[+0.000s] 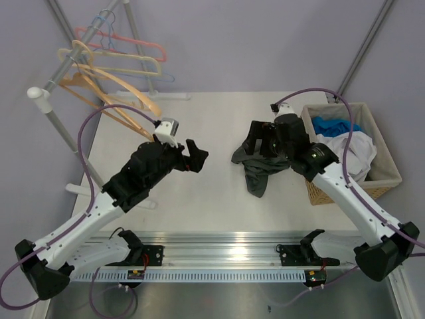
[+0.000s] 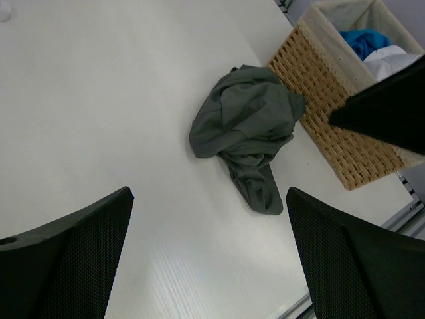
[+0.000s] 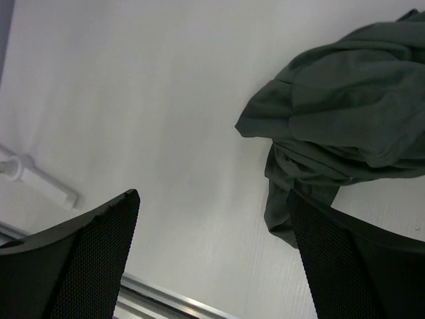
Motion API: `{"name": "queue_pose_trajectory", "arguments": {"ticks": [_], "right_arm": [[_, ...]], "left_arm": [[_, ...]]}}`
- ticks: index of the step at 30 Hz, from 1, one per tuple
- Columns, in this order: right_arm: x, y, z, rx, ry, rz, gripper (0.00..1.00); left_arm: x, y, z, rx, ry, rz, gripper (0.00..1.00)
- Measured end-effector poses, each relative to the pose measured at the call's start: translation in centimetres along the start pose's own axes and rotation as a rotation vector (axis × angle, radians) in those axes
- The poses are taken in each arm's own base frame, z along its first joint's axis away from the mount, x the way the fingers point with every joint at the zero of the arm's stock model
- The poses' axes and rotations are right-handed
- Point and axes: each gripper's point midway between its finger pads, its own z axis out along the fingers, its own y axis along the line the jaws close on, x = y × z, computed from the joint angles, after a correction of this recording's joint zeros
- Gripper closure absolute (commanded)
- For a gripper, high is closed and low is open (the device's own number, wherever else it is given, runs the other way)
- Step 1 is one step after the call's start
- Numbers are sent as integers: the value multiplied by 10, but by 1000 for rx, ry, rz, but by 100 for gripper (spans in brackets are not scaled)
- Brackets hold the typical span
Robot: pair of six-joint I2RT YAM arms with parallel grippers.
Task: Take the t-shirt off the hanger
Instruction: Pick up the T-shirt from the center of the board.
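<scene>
Dark green t-shirt [image 2: 246, 129] lying crumpled on the tabletop [image 2: 99, 100], perhaps touching the wicker basket [image 2: 332, 133], left end effector [image 1: 196, 157] hovering released to its left, right end effector [image 3: 212, 199] hanging released over it.

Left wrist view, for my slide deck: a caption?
Crumpled grey t-shirt on the white table beside the wicker basket, in front of the open left gripper.

Bright, even light falls from above on the white counter [image 1: 212, 126], and shadows are soft and faint. Glare streaks the silver metal rail [image 1: 232, 251] at the bottom of the overhead view. In the left wrist view, the black fingers [image 2: 66, 266] of the left end effector [image 2: 207, 193] are dark lower-corner shapes. The crumpled dark green t-shirt [image 2: 246, 126] is sharp.
</scene>
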Motion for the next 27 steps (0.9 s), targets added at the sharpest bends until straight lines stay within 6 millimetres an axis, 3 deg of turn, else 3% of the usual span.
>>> {"name": "queue_pose_trajectory", "arguments": {"ticks": [6, 9, 14, 19, 22, 27], "right_arm": [[6, -35, 40, 176, 39, 76, 1], [7, -54, 64, 265, 58, 88, 0], [36, -103, 116, 401, 193, 129, 1], [72, -150, 155, 521, 339, 146, 1], [88, -160, 163, 526, 398, 149, 1], [102, -158, 177, 486, 463, 142, 1]], "left_arm": [[62, 12, -6, 31, 31, -3, 1], [84, 9, -5, 81, 68, -1, 1], [78, -16, -1, 206, 52, -10, 1], [88, -21, 7, 230, 88, -12, 1], [92, -22, 7, 239, 104, -23, 1], [95, -28, 3, 275, 105, -53, 1]]}}
